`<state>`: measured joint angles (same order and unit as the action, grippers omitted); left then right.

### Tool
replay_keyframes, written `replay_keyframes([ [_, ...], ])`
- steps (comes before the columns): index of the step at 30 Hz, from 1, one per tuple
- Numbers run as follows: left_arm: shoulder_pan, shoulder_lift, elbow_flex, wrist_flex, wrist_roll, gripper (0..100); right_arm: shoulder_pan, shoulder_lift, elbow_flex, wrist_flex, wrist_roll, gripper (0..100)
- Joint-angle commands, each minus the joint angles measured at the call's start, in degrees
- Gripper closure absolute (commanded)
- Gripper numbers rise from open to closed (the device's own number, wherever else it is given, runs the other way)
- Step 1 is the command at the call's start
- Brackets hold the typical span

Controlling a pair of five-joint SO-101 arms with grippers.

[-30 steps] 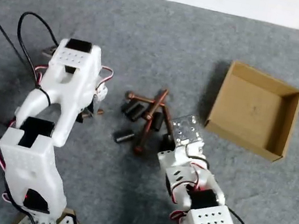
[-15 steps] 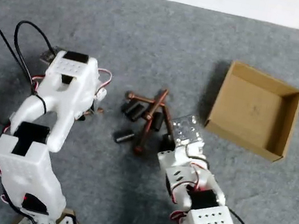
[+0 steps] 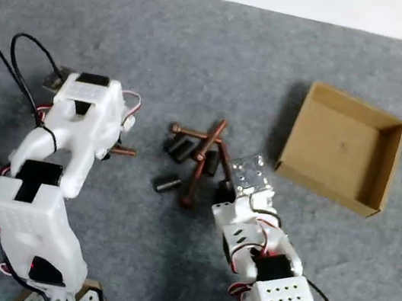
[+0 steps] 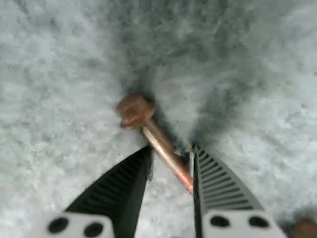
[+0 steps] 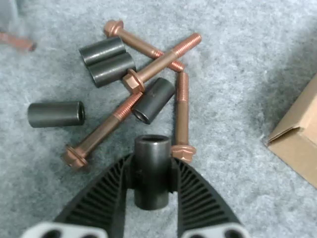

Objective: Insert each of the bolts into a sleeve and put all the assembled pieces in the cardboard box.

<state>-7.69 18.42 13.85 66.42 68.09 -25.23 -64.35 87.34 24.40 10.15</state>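
My left gripper (image 4: pixel 171 161) is part open around the shank of a copper bolt (image 4: pixel 148 130). The bolt lies slanted between the fingers, its hex head pointing away over the grey table (image 4: pixel 59 74). From the high view I see that bolt poking out from under the left arm, toward the pile but apart from it.

My right gripper (image 5: pixel 152 166) is closed around a black sleeve (image 5: pixel 151 191), held upright with its open bore facing the camera. Just beyond its fingertips lies the pile. Four loose bolts (image 5: pixel 101 131) cross one another there, among four loose sleeves (image 5: pixel 106 60): two side by side, one tucked between the bolts and one off on its own. The cardboard box (image 3: pixel 340 151) sits near the pile, on the right arm's side, with only bare cardboard showing inside.
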Motion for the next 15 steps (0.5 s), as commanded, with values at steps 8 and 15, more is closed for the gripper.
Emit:
replay_keyframes([
  [8, -7.1, -0.4, 0.2, -2.0, 5.5, 87, 0.7, -1.1, -0.7, -1.6, 0.7, 99.5],
  [15, -11.0, -0.8, 0.2, -2.2, 6.2, 87, 0.7, -1.1, -0.7, -1.6, 0.7, 99.5],
])
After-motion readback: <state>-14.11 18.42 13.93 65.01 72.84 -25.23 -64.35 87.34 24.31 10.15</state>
